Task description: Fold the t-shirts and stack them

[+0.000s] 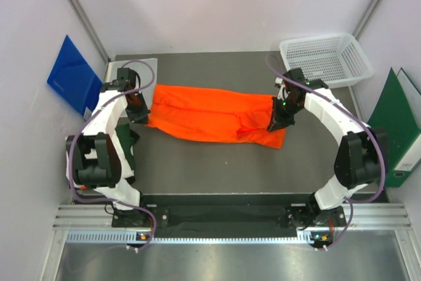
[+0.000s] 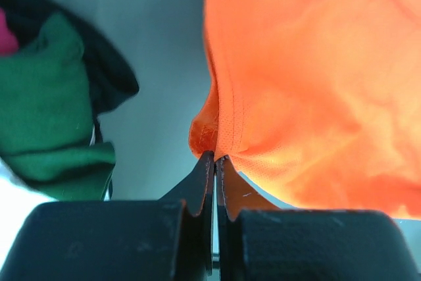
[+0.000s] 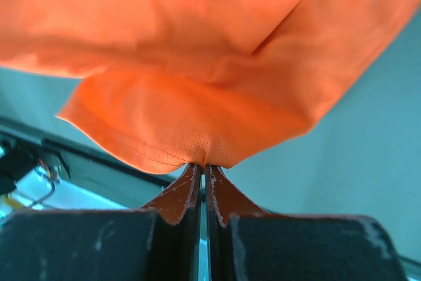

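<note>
While orange t-shirt [image 1: 210, 115] stretches across desk [image 1: 217, 166], my left pincer [image 2: 215, 160] pinches its left end, my right pincer [image 3: 201, 168] pinches right end.

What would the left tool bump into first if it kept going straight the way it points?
The orange shirt. The left tool is shut on its edge, so the cloth sits right at its tips. Beyond that looks like bare grey table, but depth is hard to judge.

1 orange t-shirt [image 1: 214, 115], 1 mesh basket [image 1: 325, 57], 2 arms [image 1: 108, 113] [image 1: 335, 120], 2 folders [image 1: 74, 76] [image 1: 401, 129].
</note>
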Controlling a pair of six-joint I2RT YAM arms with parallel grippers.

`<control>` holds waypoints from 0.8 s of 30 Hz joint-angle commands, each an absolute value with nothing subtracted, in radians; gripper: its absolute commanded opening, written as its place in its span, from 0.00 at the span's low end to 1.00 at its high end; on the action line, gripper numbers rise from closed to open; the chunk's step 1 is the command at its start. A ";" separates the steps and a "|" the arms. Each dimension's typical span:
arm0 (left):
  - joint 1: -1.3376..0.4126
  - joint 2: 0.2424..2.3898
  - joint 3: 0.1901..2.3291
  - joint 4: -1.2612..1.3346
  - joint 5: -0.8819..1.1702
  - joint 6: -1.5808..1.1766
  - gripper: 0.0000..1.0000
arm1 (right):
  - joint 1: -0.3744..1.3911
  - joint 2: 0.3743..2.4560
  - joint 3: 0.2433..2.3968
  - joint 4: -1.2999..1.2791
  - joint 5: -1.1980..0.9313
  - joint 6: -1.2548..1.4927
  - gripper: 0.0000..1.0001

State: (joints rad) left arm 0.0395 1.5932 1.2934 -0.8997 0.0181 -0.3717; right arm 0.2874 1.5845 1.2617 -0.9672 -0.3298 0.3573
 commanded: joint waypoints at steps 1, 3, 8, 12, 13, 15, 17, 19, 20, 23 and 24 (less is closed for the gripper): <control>0.043 1.664 1.385 -0.902 0.043 -0.376 0.00 | 0.226 1.640 1.371 -0.979 -0.298 0.287 0.00; 0.043 1.707 1.428 -0.899 0.044 -0.376 0.00 | 0.203 1.660 1.400 -0.970 -0.301 0.275 0.00; 0.041 1.808 1.525 -0.905 0.064 -0.368 0.00 | 0.176 1.755 1.499 -0.945 -0.301 0.261 0.00; 0.043 1.899 1.588 -0.913 0.069 -0.364 0.00 | 0.164 1.825 1.581 -0.927 -0.302 0.259 0.00; 0.043 1.914 1.609 -0.917 0.069 -0.364 0.00 | 0.160 1.851 1.595 -0.922 -0.302 0.261 0.00; 0.043 1.951 1.626 -0.919 0.072 -0.361 0.00 | 0.152 1.885 1.635 -0.913 -0.301 0.271 0.00; 0.041 1.986 1.647 -0.916 0.077 -0.362 0.00 | 0.141 1.907 1.660 -0.904 -0.305 0.279 0.00; 0.043 2.006 1.669 -0.916 0.075 -0.362 0.00 | 0.130 1.942 1.698 -0.896 -0.307 0.293 0.00; 0.044 2.026 1.677 -0.914 0.078 -0.362 0.00 | 0.129 1.953 1.712 -0.894 -0.311 0.302 0.00; 0.043 2.062 1.704 -0.916 0.077 -0.364 0.00 | 0.121 1.989 1.759 -0.888 -0.310 0.321 0.00; 0.043 2.069 1.712 -0.914 0.077 -0.365 0.00 | 0.118 2.006 1.775 -0.887 -0.311 0.325 0.00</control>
